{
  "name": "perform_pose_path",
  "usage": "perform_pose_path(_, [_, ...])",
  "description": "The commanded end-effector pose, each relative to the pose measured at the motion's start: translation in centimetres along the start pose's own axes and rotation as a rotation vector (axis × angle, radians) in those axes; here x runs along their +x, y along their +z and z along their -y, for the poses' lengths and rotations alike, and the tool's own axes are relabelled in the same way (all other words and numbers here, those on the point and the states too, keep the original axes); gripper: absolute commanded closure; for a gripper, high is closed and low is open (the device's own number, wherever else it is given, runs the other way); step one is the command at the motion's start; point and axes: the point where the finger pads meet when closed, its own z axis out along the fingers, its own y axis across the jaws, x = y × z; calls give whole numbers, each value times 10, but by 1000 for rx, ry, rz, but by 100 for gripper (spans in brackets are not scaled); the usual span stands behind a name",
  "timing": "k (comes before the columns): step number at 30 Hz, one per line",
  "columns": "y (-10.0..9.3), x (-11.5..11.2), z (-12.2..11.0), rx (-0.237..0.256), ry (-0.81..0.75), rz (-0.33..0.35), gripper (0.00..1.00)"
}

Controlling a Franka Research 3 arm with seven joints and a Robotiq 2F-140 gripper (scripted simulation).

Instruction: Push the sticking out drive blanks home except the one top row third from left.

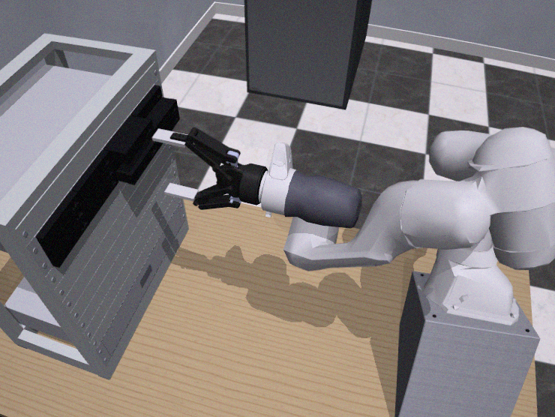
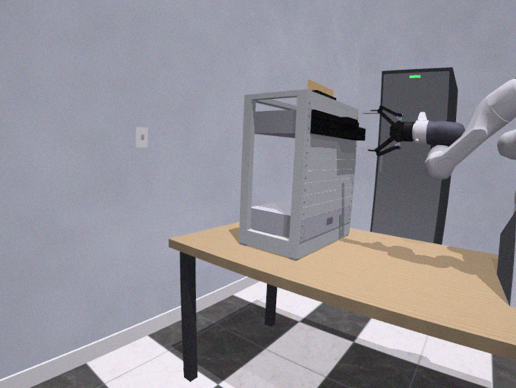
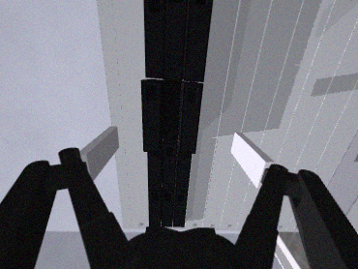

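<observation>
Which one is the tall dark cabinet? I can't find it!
Look past the wooden table to the checkered floor behind it. The cabinet stands there, near the wall. Unlike the open gray rack on the table, it has a little green light.

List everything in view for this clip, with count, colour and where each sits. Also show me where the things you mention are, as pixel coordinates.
rack [image 1: 96, 358] [image 2: 298, 175]: one, grey, on the table
storage chassis [image 1: 80, 210] [image 2: 329, 125] [image 3: 169, 189]: one, black front, high in the rack; blanks too dark to count
table [image 1: 202, 358] [image 2: 375, 292]: one, wood-coloured top, black legs, under the rack
cabinet [image 1: 295, 49] [image 2: 411, 154]: one, dark grey, on the floor behind the table
wall plate [image 2: 141, 137]: one, whitish, on the wall
floor tiles: many, black and white
arm: one, white and grey, on a grey pedestal
gripper [image 1: 174, 163] [image 2: 370, 131] [image 3: 176, 139]: one, black, open, before the rack
</observation>
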Motion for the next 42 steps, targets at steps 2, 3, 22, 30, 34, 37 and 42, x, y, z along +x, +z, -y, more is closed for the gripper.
perform_pose_path(2, [1,1,0,0,-2,-3,0])
perform_pose_path(3, [1,1,0,0,-2,-3,0])
perform_pose_path(22, [1,1,0,0,-2,-3,0])
perform_pose_path(30, [1,1,0,0,-2,-3,100])
perform_pose_path(34, [1,1,0,0,-2,-3,100])
perform_pose_path(37, [1,1,0,0,-2,-3,100])
perform_pose_path(42, [1,1,0,0,-2,-3,100])
